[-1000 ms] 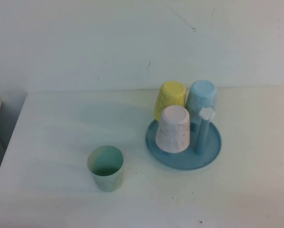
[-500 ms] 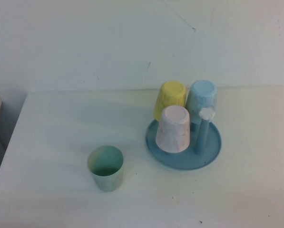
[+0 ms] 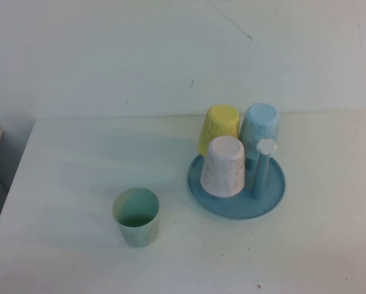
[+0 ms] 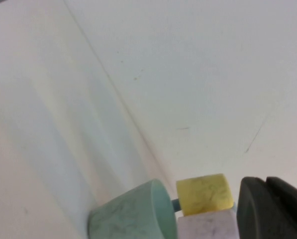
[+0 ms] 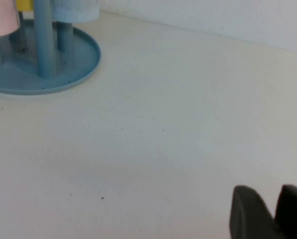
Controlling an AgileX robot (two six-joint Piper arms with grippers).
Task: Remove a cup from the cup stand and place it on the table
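White wall meets the white desk [image 3: 78, 159], where the cup stand [image 3: 274, 196] sits right of centre with the pale pink cup [image 3: 224, 166] upturned on its near-left peg, yellow cup [image 3: 219, 125] and light blue cup [image 3: 260, 125] behind, one peg [image 3: 260, 171] bare. A green cup [image 3: 135, 215] stands apart to the left. Only a bit of the left arm shows from above; the left pincer [image 4: 272, 209] (pressed together) hangs near the green cup, and the right pincer [image 5: 267, 211], seemingly slightly parted, waits right of the stand. Lift the pink cup straight up, clear of its knob.
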